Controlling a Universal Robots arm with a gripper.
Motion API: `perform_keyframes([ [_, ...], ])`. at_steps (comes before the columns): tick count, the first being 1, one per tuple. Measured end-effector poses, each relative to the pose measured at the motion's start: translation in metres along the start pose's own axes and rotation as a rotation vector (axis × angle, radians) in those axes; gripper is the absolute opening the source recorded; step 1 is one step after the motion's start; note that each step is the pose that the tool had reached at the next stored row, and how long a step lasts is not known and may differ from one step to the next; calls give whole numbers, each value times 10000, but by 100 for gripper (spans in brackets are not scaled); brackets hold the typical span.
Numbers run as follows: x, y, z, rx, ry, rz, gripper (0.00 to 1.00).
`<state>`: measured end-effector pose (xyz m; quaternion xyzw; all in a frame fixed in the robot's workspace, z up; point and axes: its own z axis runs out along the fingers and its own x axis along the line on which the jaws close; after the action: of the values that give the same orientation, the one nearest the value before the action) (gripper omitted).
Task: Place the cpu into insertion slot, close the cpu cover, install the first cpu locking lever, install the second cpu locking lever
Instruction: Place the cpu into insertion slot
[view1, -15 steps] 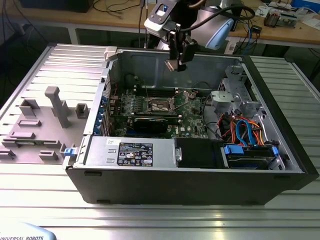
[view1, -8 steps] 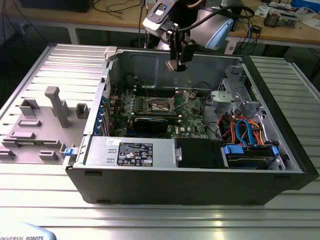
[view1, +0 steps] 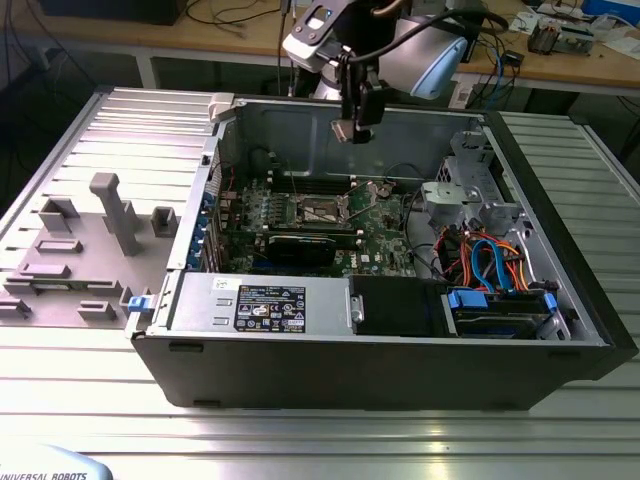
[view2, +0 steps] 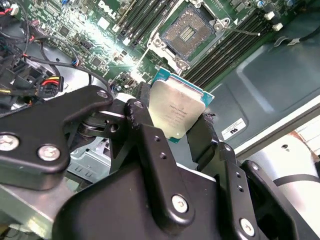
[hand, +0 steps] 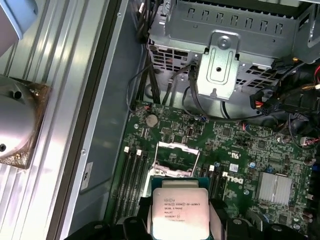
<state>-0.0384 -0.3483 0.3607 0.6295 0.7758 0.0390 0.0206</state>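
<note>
The hand (view2: 172, 120) pinches one cpu (view2: 176, 107) by two opposite edges, both fingers (view2: 150, 140) pressed against it, above the open case (view1: 350, 370). In the exterior view, one slot (view1: 318, 210) lies uncovered on the board (view1: 385, 235) at about 7 o'clock from the hand.

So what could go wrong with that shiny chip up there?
The end effector grips the cpu only by its edges, above the motherboard, so it might slip and drop. The insertion slot is barely bigger than the chip, so coming down tilted or off-centre could damage its tiny contacts.
</note>
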Motion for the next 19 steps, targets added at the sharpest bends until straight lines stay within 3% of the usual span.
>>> perform_keyframes([
  [4,0,0,1,-8,-46,521,54],
  [16,0,0,2,-12,-58,670,54],
  [19,0,0,4,-21,-110,1256,54],
])
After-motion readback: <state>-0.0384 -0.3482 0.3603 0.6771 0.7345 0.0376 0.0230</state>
